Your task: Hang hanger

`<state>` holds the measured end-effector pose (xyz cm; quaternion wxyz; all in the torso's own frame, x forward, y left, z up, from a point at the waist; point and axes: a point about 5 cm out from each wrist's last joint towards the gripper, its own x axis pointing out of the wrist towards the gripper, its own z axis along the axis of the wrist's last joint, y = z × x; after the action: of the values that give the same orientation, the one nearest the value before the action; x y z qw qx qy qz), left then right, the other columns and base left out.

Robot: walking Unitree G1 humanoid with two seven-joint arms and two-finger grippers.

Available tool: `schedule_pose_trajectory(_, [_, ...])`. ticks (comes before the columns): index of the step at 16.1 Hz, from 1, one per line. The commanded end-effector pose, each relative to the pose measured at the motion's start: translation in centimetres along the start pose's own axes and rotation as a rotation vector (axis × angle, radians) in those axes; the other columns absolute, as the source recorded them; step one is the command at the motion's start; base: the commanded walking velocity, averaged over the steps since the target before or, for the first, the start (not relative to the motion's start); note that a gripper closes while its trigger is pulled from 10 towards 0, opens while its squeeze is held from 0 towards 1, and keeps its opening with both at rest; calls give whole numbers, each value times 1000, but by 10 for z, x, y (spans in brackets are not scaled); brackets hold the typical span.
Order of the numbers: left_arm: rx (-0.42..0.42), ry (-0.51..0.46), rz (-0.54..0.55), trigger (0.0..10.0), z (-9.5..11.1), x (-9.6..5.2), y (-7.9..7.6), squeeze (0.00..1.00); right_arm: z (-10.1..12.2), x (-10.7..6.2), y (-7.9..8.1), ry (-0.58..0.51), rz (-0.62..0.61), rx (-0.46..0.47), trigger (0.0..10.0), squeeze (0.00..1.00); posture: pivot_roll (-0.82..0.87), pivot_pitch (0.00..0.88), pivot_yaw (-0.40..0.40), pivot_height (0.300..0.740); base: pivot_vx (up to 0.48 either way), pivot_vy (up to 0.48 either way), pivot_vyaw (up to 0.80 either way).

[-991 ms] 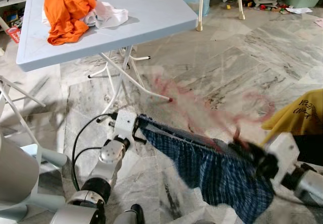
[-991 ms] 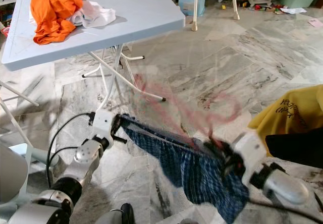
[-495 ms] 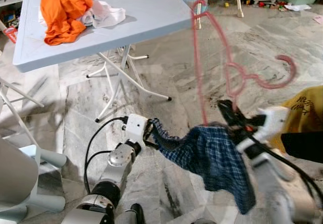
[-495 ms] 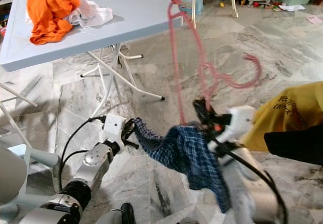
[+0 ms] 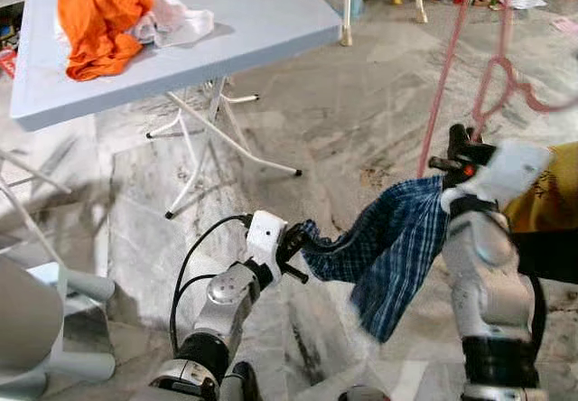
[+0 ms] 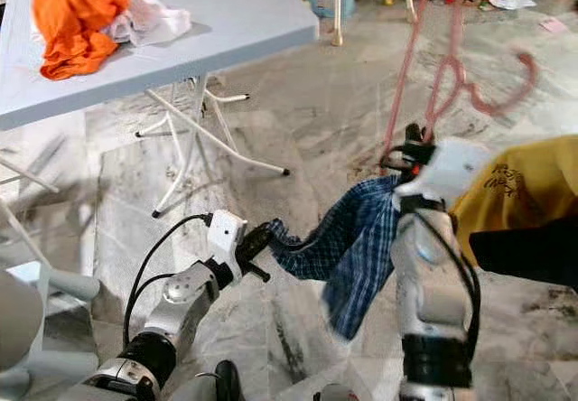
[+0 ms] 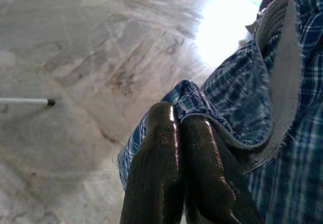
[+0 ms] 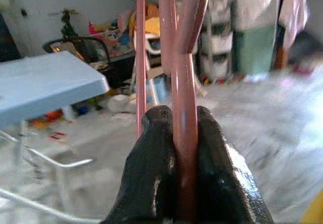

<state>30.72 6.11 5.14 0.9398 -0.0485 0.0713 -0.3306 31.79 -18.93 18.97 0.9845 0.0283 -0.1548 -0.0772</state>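
I've got the right hand (image 5: 458, 151) raised in front of me, fingers (image 8: 156, 178) clamped tight on the pink hanger (image 6: 440, 62), which stands up out of the grip with its hook curling off to the right, blurred. The blue plaid garment (image 5: 397, 243) hangs from the hanger's lower end at that hand and drapes down and across toward my left. The left hand (image 5: 293, 243) is low and nearer the middle, fingers (image 7: 156, 178) pressed together on a bunched edge of the same plaid cloth, so the fabric is stretched between both hands above the marble floor (image 5: 343, 121). Bench (image 5: 262, 13) is up to my left, well apart from the hands, with an orange garment (image 5: 99, 13) and a white cloth (image 5: 176, 22) touching it heaped near the far corner. A yellow garment (image 6: 510, 193) with dark print sits at my right edge, just beside the right arm. White chair legs (image 5: 348, 8) behind the bench, clutter beyond too small to tell.
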Motion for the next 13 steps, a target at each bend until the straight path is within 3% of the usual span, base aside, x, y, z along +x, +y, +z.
schedule_pose_trajectory(1, [-8, 10, 16, 0, -3, -4, 3, 0, 6, 2, 9, -42, 29, -21, 10000, 0, -218, 190, 43, 740, 0, 0, 0])
schedule_pose_trajectory(3, [-4, 21, 32, 0, -3, -5, 7, 0, 0, 5, 8, -11, -25, 109, 10000, 0, -219, 191, 41, 740, 0, 0, 0])
schedule_pose_trajectory(5, [14, 41, 30, 0, -7, -8, 7, 0, -5, 8, -2, 27, -137, 349, 10000, 0, -220, 193, 43, 740, 0, 0, 0])
schedule_pose_trajectory(6, [-3, 58, 2, 0, -10, -8, 3, 0, 1, 10, -4, -22, -120, 200, 10000, 0, -220, 194, 43, 740, 0, 0, 0])
schedule_pose_trajectory(8, [-7, 79, -60, 0, -15, -8, -4, 0, 11, 10, 13, -137, 67, -352, 10000, 0, -223, 194, 48, 740, 0, 0, 0])
schedule_pose_trajectory(9, [12, 87, -63, 0, -16, -9, -5, 0, 9, 11, 3, -112, -27, -241, 10000, 0, -223, 194, 48, 740, 0, 0, 0])
schedule_pose_trajectory(10, [35, 104, -46, 0, -17, -9, -3, 0, -2, 13, -5, -11, -104, 82, 10000, 0, -220, 195, 50, 740, 0, 0, 0])
schedule_pose_trajectory(11, [50, 120, -10, 0, -18, -10, 1, 0, -12, 14, -6, 55, -117, 272, 10000, 0, -219, 195, 50, 740, 0, 0, 0])
schedule_pose_trajectory(12, [53, 121, 3, 0, -17, -11, 4, 0, -11, 14, -6, 50, -97, 184, 10000, 0, -219, 195, 50, 740, 0, 0, 0])
schedule_pose_trajectory(13, [53, 116, 10, 0, -16, -12, 6, 0, -10, 14, -4, 33, -63, 168, 10000, 0, -221, 198, 50, 740, 0, 0, 0])
